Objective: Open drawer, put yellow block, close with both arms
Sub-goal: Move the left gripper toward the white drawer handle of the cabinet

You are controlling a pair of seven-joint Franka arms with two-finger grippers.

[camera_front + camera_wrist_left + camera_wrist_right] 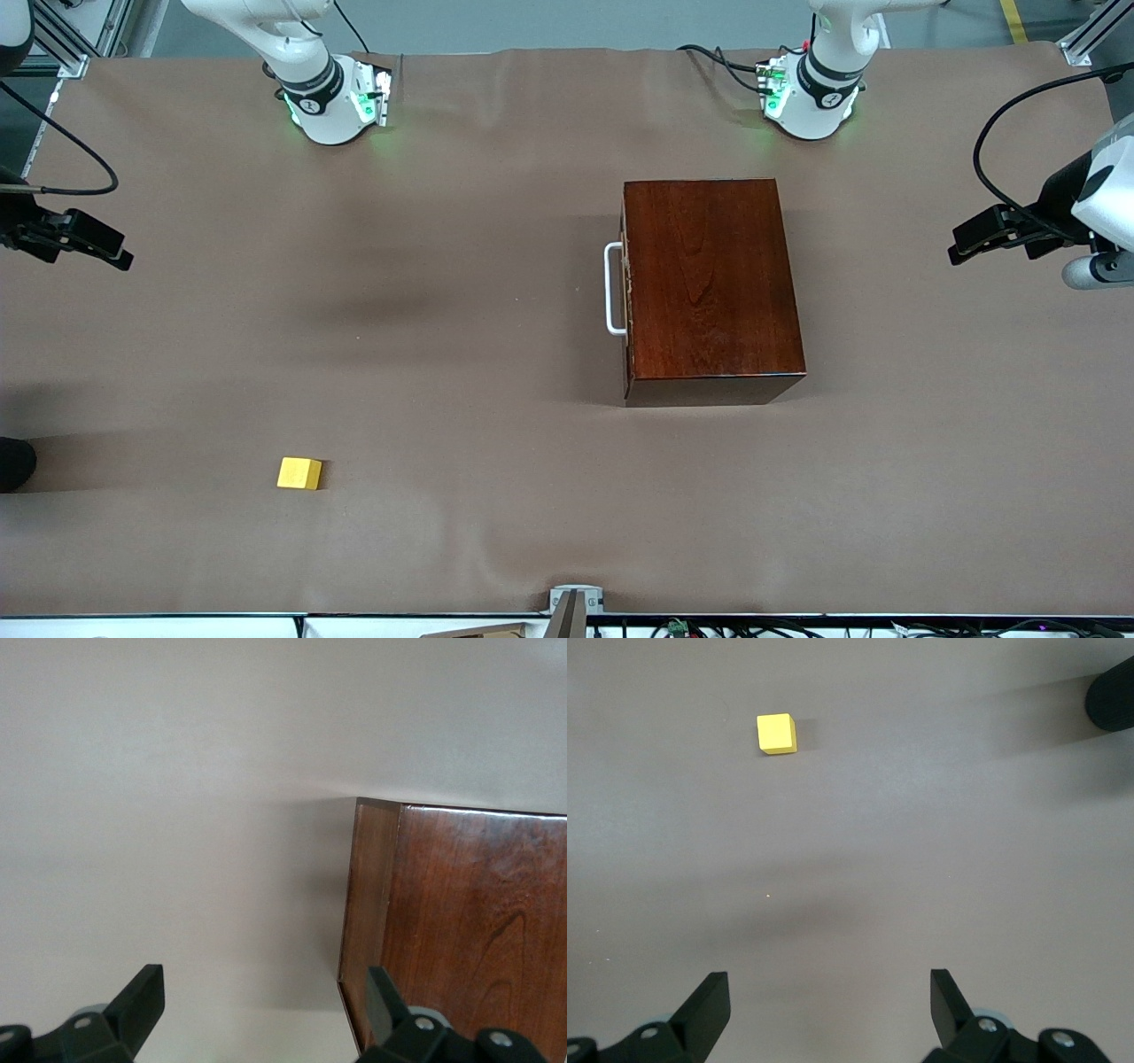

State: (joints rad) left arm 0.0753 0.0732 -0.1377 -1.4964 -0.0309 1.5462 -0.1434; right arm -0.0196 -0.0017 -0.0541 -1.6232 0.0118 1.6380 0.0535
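One dark reddish-brown wooden box (713, 288) sits on the brown counter (443, 310), toward the left arm's end. It carries one drawer (627, 292), fitted with a single white U-shaped handle (613, 290). One yellow block (299, 473) lies near the counter's front edge, toward the right arm's end. Two white robot arms stand by, their two green-lit bases along the counter's back edge. Each arm bears one black tool: the left tool (266, 1010) and the right tool (830, 1005), two in all, each with two fingers spread wide apart.
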